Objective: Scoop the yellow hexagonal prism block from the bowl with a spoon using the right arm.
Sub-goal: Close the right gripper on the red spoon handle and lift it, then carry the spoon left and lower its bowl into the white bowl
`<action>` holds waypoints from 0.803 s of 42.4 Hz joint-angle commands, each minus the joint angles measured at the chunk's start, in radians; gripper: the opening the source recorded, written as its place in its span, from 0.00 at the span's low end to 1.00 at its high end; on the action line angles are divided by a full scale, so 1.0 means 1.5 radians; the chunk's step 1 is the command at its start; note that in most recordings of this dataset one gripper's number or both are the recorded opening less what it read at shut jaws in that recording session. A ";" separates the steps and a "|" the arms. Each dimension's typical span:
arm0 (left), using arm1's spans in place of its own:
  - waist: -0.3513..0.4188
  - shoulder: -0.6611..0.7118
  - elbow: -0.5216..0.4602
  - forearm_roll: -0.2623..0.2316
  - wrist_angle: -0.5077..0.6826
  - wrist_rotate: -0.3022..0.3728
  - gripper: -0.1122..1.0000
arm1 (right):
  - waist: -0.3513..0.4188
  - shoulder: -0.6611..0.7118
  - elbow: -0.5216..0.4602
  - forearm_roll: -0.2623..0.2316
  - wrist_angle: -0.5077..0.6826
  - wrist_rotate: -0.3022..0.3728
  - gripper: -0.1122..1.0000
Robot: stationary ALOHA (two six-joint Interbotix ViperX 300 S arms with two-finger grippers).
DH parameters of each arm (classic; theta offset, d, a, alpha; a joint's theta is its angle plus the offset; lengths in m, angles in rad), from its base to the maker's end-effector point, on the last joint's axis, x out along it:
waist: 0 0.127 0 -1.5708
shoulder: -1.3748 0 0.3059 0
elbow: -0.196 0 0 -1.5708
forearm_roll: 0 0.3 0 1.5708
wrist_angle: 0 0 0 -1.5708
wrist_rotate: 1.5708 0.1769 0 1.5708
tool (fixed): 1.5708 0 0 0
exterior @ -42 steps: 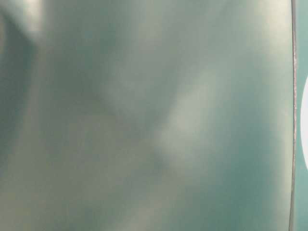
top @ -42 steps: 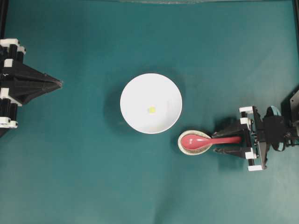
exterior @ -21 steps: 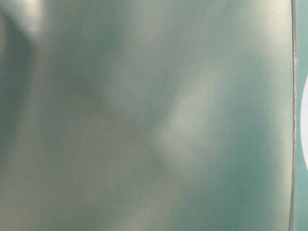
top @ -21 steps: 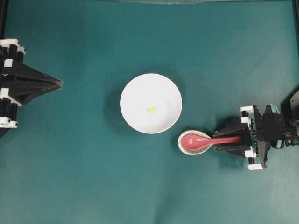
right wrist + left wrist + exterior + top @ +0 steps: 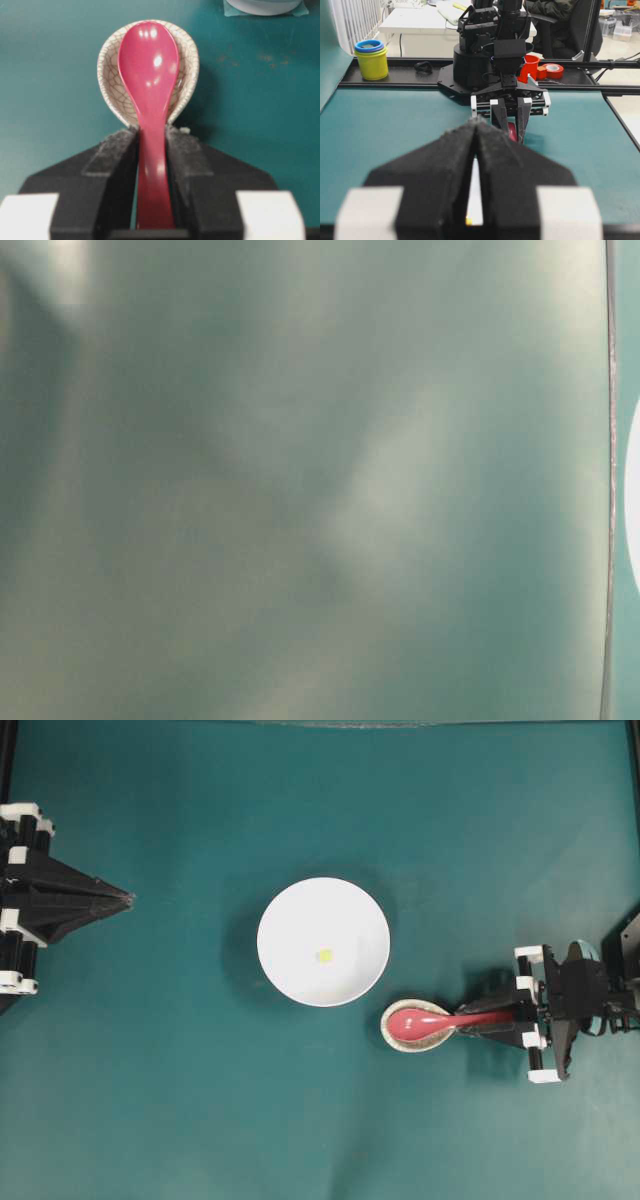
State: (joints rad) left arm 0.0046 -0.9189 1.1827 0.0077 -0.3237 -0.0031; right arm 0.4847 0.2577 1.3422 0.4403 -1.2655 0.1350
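Right end effector (image 5: 151, 150), which I have just drawn in from wide open, now clenches the spoon (image 5: 149, 75) by its handle on the spoon rest (image 5: 110, 85), ready for lifting toward the bowl (image 5: 300, 970) holding the yellow hexagonal prism block (image 5: 324, 955).

Yellow hexagonal prism block (image 5: 324, 955) — tiny, bright, lying alone at about the centre of the bowl (image 5: 290, 970). Bowl is large, round, plain white, upright mid-table. Spoon (image 5: 420, 1021): glossy pink-red, oval scoop cradled concave side up in a crackle-glazed off-white spoon rest (image 5: 398, 1039) just beside the bowl's lower-right rim; short straight handle points away from the bowl, flanked by the 2 fingers of the right gripper (image 5: 487, 1019) — contact on both sides.
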 commanded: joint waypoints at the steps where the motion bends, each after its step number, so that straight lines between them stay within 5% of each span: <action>1: 0.001 0.003 -0.010 0.001 -0.003 0.000 0.10 | 0.001 -0.034 0.002 0.003 -0.003 0.005 0.32; 16: 0.001 0.002 -0.011 0.001 -0.002 0.000 0.10 | -0.032 -0.211 -0.005 0.003 0.132 0.003 0.32; 34: 0.001 0.002 -0.012 0.001 -0.002 -0.002 0.10 | -0.188 -0.426 -0.148 0.000 0.608 -0.103 0.32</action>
State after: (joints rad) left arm 0.0046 -0.9204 1.1827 0.0077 -0.3221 -0.0046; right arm 0.2439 -0.3421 1.1827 0.4433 -0.4633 -0.0031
